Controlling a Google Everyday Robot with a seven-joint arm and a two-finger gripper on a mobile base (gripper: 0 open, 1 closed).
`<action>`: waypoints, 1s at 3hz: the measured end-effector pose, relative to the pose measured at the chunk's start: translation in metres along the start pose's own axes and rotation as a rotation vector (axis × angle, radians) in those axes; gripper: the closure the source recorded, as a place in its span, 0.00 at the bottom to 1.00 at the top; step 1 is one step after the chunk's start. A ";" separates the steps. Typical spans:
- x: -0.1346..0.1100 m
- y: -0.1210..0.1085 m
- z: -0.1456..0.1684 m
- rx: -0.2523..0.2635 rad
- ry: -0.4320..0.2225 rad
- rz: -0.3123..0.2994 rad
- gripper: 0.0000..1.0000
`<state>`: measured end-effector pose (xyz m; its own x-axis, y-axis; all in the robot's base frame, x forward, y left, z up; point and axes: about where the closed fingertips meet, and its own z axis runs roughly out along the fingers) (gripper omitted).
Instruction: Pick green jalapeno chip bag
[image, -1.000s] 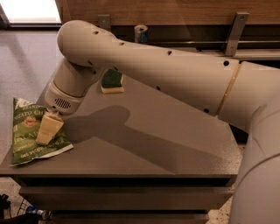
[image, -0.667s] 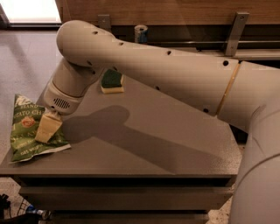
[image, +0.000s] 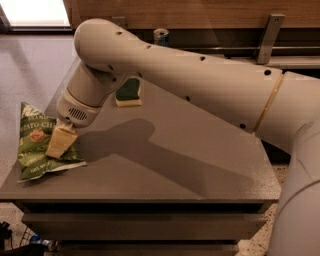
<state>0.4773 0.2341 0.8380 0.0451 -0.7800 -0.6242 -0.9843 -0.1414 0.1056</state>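
A grey tabletop (image: 210, 140) fills the foreground, its near edge running above a darker front panel (image: 130, 220), with the rounded pale body of the robot (image: 300, 210) rising at the lower right. On the near left part of the tabletop lies the green jalapeno chip bag (image: 31, 145), flat and crinkled, printed side up, right at the left edge. The gripper (image: 60, 142) is lowered onto the bag, its cream-coloured tip resting on the bag's right half; from this angle it cannot be told whether the jaws are open or closed on it. Just above the tip, a vented wrist section (image: 76, 114) joins the robot's arm (image: 200, 80), a thick off-white limb that stretches from the right side of the frame across the tabletop and bends down towards the bag. The arm throws a broad dark shadow (image: 150, 155) across the middle of the surface. Farther back, partly hidden by the arm, a sponge (image: 128, 92) with a green top and yellow base sits on the tabletop, well apart from the bag. Beyond the far edge stands a small can (image: 161, 36), near a metal bracket (image: 267, 37) fixed along a wood-panelled wall (image: 200, 10). Pale polished floor (image: 30, 65) shows at the upper left.
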 end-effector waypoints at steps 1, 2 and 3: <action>0.002 0.002 -0.038 0.019 -0.050 -0.039 1.00; 0.011 0.006 -0.099 0.063 -0.179 -0.103 1.00; 0.026 0.006 -0.141 0.101 -0.279 -0.135 1.00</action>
<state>0.4967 0.1267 0.9313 0.1419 -0.5591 -0.8169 -0.9852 -0.1603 -0.0614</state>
